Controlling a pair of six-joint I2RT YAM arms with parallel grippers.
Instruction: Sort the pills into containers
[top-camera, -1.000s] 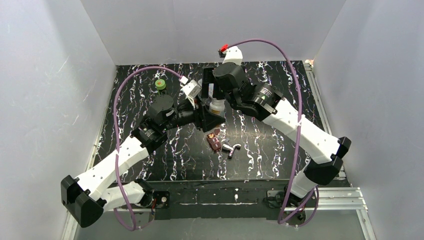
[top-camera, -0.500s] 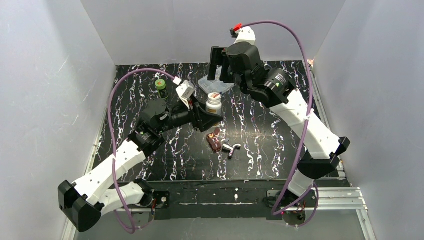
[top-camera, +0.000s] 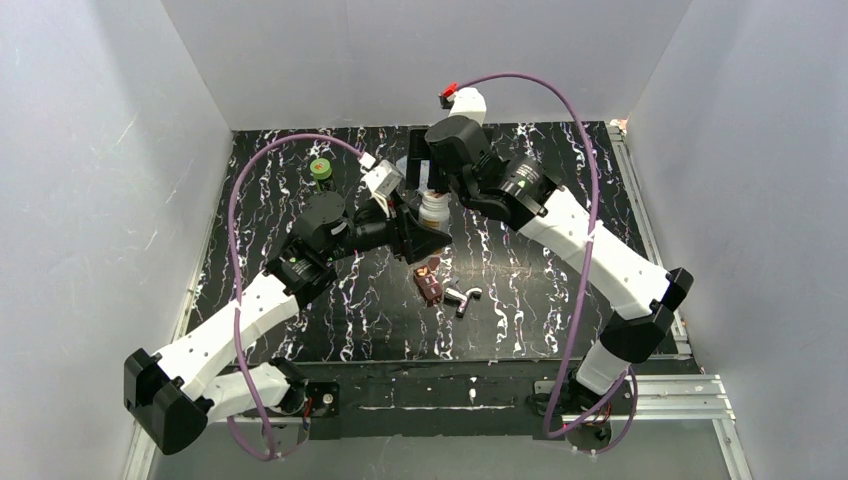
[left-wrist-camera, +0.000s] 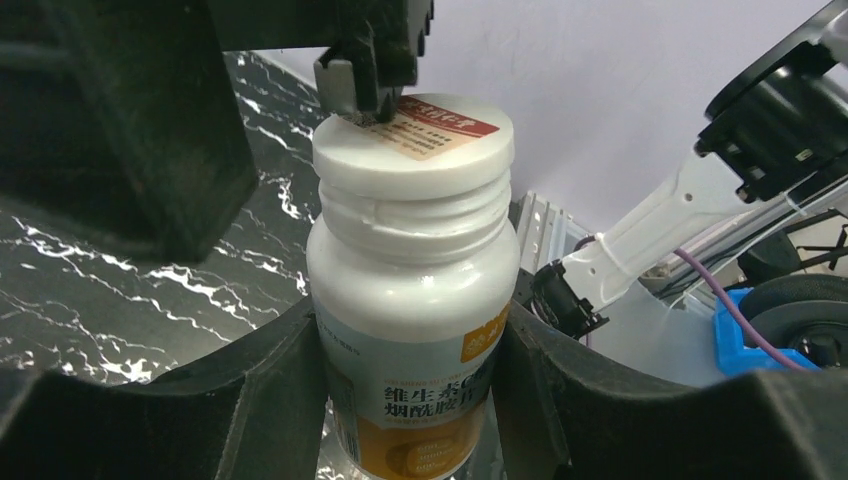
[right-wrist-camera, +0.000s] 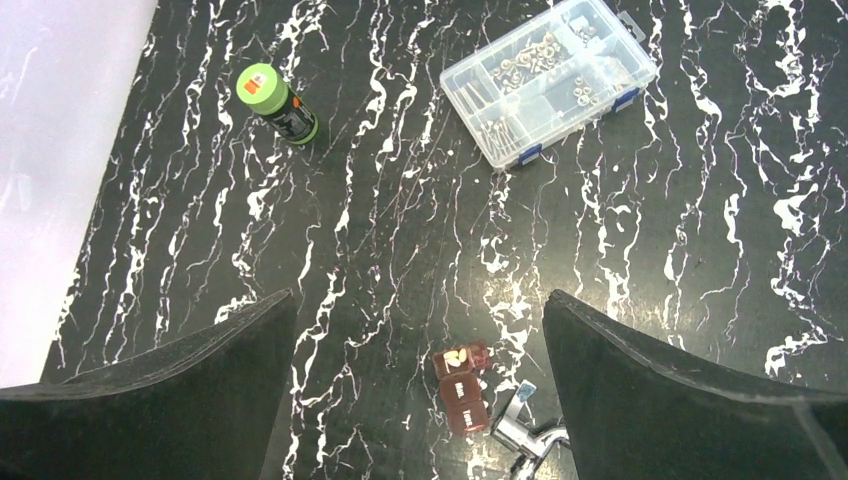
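Note:
My left gripper (top-camera: 431, 226) is shut on a white pill bottle (top-camera: 432, 208) and holds it upright; in the left wrist view the bottle (left-wrist-camera: 412, 290) has its white cap (left-wrist-camera: 415, 140) on, between my fingers (left-wrist-camera: 250, 390). My right gripper (top-camera: 428, 183) hangs just above the bottle, and one of its fingertips (left-wrist-camera: 368, 70) touches the cap's far rim. In the right wrist view its fingers (right-wrist-camera: 200, 360) stand wide apart with nothing between them. The dark red-brown case (top-camera: 428, 284) lies on the table in front; its end compartment (right-wrist-camera: 460, 358) is open with pale pills inside.
A shiny silver metal piece (top-camera: 461, 298) lies right beside the case. A green-capped bottle (top-camera: 320, 170) stands at the back left. A clear compartment box (right-wrist-camera: 548, 78) with small parts sits at the back, mostly behind my right arm in the top view.
My right gripper lifted up and back off the bottle, then came down over the cap again. My left gripper kept hold of the bottle and shifted only slightly.

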